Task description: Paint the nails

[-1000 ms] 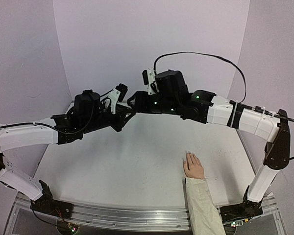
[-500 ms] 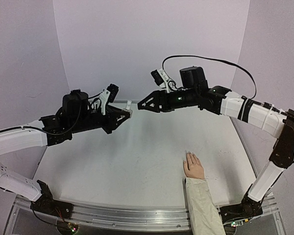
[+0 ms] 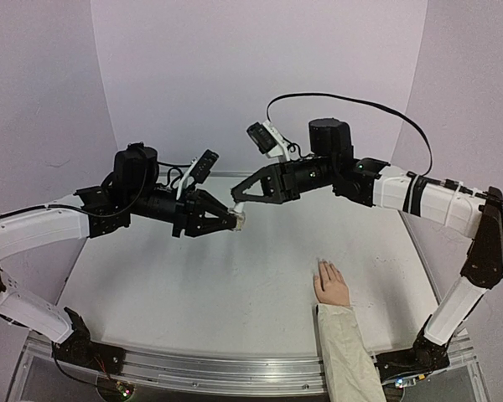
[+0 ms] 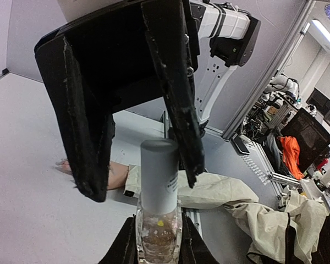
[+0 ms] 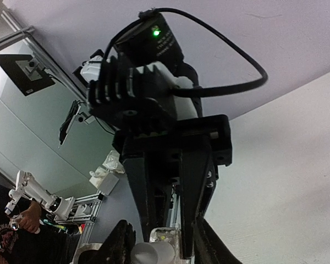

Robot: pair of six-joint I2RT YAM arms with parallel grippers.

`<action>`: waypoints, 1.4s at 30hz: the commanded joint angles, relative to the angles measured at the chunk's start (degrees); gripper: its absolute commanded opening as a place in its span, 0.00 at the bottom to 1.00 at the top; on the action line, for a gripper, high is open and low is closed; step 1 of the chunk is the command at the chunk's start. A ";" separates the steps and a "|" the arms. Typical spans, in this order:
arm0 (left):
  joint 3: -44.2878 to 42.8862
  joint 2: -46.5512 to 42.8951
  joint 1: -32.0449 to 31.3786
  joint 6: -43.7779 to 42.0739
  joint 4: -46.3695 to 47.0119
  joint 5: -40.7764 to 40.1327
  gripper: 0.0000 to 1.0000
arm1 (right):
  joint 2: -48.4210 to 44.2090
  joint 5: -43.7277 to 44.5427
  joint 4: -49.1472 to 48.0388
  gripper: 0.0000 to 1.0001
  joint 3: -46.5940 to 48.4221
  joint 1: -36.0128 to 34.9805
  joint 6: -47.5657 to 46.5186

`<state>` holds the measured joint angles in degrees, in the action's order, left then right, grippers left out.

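My left gripper (image 3: 234, 220) is shut on a small clear bottle (image 3: 239, 219) with a white cap (image 4: 159, 175), held above the middle of the table. In the left wrist view the bottle (image 4: 158, 236) stands between my jaws. My right gripper (image 3: 240, 199) is open, its black fingers (image 4: 179, 104) on either side of the cap, apart from it. The right wrist view shows the cap (image 5: 150, 254) low between my right fingers. The pale hand (image 3: 331, 286) with a cream sleeve (image 3: 345, 347) lies flat at the front right. Its nails (image 3: 323, 265) are barely distinguishable.
The white table (image 3: 193, 276) has a metal rail (image 3: 235, 373) along its near edge. Purple walls close the back and sides. The right arm's black cable (image 3: 377, 105) loops above it. The hand and sleeve also show in the left wrist view (image 4: 116, 175).
My left gripper has moved right and down with the bottle. My right gripper has come down and left, so its open fingers now straddle the cap. The hand has not moved.
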<state>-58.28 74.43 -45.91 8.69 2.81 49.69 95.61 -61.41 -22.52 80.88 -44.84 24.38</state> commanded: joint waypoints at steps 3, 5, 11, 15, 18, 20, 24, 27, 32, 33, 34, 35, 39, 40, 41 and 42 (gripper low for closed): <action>-4.20 0.61 -0.06 0.35 2.60 6.54 0.00 | -2.37 -3.92 -6.66 0.31 -1.41 -0.44 0.01; -4.36 0.73 -0.06 0.28 2.64 6.28 0.00 | -2.07 -3.92 -6.77 0.31 -1.51 -0.50 0.12; -4.85 1.24 -0.06 0.10 2.82 6.01 0.00 | -1.43 -4.49 -7.01 0.30 -1.59 -0.75 -0.18; -5.08 1.43 -0.06 0.10 2.81 5.33 0.00 | -1.22 -4.63 -7.04 0.23 -1.39 -0.95 -0.34; -4.94 1.26 -0.06 0.25 2.82 2.85 0.00 | -1.07 -4.55 -6.97 0.18 -1.43 -1.11 -0.39; -4.79 1.08 -0.07 0.41 2.88 -1.05 0.00 | -0.92 -4.23 -6.99 0.15 -1.63 -1.20 -0.45; -4.24 0.50 -0.07 0.13 2.87 -12.37 0.00 | -0.25 -1.67 -6.99 0.00 -2.13 -1.29 -0.28; -3.12 -0.44 -0.15 -1.06 2.74 -25.13 0.00 | 0.73 1.70 -6.90 0.00 -1.93 -2.04 0.32; -0.78 -1.81 -2.33 -5.41 2.81 -51.59 0.00 | 3.97 14.54 -4.99 0.00 0.52 -5.06 4.68; -0.91 -1.43 -2.98 -6.66 2.82 -56.33 0.00 | 4.57 19.20 -3.55 0.00 1.34 -6.11 5.78; -1.19 -0.80 -3.63 -7.91 2.81 -61.88 0.00 | 4.89 26.76 -1.35 0.00 2.22 -7.43 7.02; -1.67 0.06 -4.39 -9.48 2.79 -65.32 0.00 | 4.86 36.15 1.30 0.00 2.95 -9.12 8.69; -3.87 4.55 -7.01 -14.27 2.83 -72.92 0.00 | 4.36 65.39 7.48 0.00 4.65 -15.79 17.03; -4.25 5.33 -7.54 -14.86 2.85 -73.04 0.00 | 4.59 67.69 8.62 0.00 5.85 -16.33 17.61; -4.43 5.97 -7.87 -14.96 2.89 -72.81 0.00 | 4.54 69.07 9.57 0.00 6.11 -16.41 18.28; -4.50 6.34 -8.20 -14.91 2.88 -72.54 0.00 | 4.13 70.12 9.75 0.00 6.03 -16.42 18.40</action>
<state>-58.13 78.06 -54.08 -3.07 -1.83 -9.61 100.44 -2.20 -18.59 83.66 -55.16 36.58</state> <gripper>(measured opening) 0.212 0.162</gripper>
